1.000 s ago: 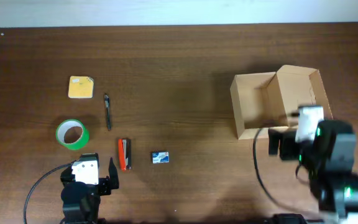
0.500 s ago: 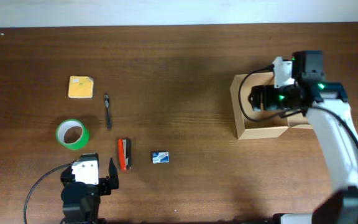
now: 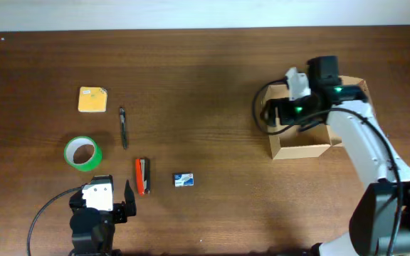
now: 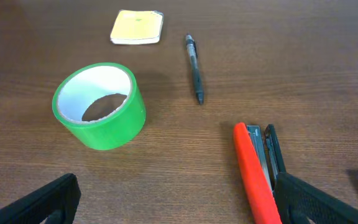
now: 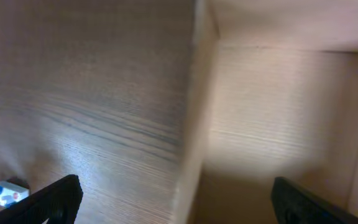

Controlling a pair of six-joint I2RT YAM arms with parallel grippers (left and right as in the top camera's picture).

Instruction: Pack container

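Note:
The container (image 3: 301, 148) is an open tan cardboard box at the right of the table, its flap lid raised at the back right. My right gripper (image 3: 269, 114) is open and empty over the box's left wall. In the right wrist view that wall (image 5: 194, 124) runs between the open fingers (image 5: 179, 211), with the bare box floor to its right. My left gripper (image 3: 100, 186) is open and empty at the front left; in the left wrist view the red stapler shows just inside its right finger.
A green tape roll (image 3: 82, 153) (image 4: 99, 106), yellow sticky notes (image 3: 92, 99) (image 4: 137, 27), a pen (image 3: 123, 128) (image 4: 194, 68), a red stapler (image 3: 142, 176) (image 4: 257, 180) and a small blue-white packet (image 3: 184, 180) (image 5: 8, 193) lie on the left half.
My right arm has swung from the front right up over the box, then leftward to its left wall. The left arm and the loose items have not moved.

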